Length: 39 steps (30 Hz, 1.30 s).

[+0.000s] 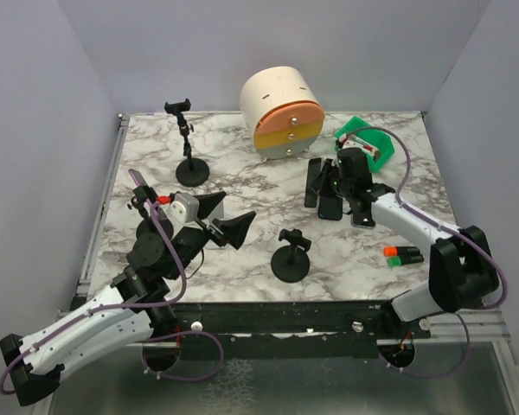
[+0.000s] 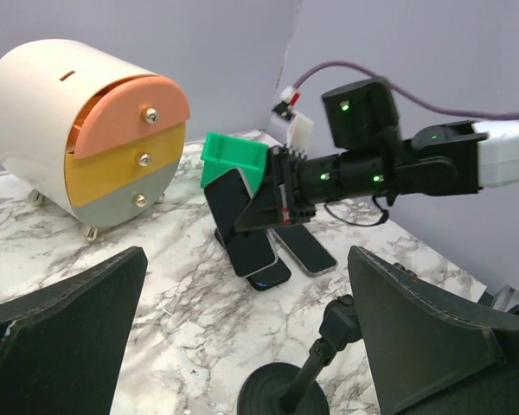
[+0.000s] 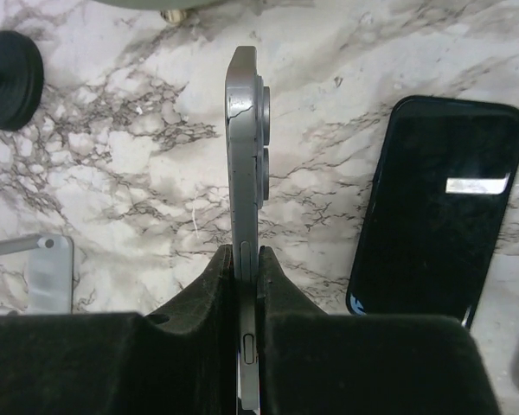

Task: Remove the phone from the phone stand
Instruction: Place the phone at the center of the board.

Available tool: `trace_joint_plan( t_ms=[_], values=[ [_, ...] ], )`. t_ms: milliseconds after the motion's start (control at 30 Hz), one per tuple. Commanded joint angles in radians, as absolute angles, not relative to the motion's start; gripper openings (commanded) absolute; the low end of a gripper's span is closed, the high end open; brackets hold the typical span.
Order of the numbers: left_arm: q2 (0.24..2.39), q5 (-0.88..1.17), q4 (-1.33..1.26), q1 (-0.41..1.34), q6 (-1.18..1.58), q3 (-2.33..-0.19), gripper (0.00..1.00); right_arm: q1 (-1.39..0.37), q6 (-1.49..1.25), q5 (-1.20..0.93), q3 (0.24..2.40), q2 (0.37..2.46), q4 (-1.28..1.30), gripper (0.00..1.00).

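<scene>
Being pinched edge-on by the right gripper (image 3: 246, 259), slim grey phone (image 3: 242, 156) held over white marbled worktop (image 3: 112, 190), left gripper (image 1: 225, 218) spread wide near black round-based phone stand (image 1: 289, 264)

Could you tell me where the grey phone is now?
The grey phone is clamped edge-on in the right pincer, over the right side of the table in the top view, beside a dark phone lying flat, near the green bin.
</scene>
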<state>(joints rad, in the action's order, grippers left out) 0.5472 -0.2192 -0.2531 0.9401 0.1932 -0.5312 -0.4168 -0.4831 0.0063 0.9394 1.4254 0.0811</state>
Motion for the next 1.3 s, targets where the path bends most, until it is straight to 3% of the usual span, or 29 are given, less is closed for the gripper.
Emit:
trace_joint_plan(
  t_ms=[0,500,600,833,1033,1267],
  values=[
    [0.527,-0.233,-0.217,0.942,0.195,-0.536,0.99,-0.408,-0.528,-0.117,1.004,1.555,-0.043,0.00],
    [0.518,-0.222,-0.209,0.942,0.188,-0.536,0.99,-0.374,-0.642,-0.274,1.035,1.827,-0.136,0.02],
    [0.518,-0.222,-0.206,0.942,0.186,-0.538,0.99,-0.359,-0.641,-0.276,1.048,1.854,-0.098,0.06],
    [0.523,-0.221,-0.204,0.942,0.186,-0.538,0.99,-0.322,-0.612,-0.254,1.046,1.876,-0.019,0.27],
    [0.528,-0.218,-0.204,0.942,0.190,-0.538,0.99,-0.308,-0.599,-0.250,1.038,1.873,-0.002,0.32],
    [0.534,-0.213,-0.204,0.942,0.190,-0.539,0.99,-0.308,-0.577,-0.216,1.033,1.849,0.048,0.45]
  ],
)
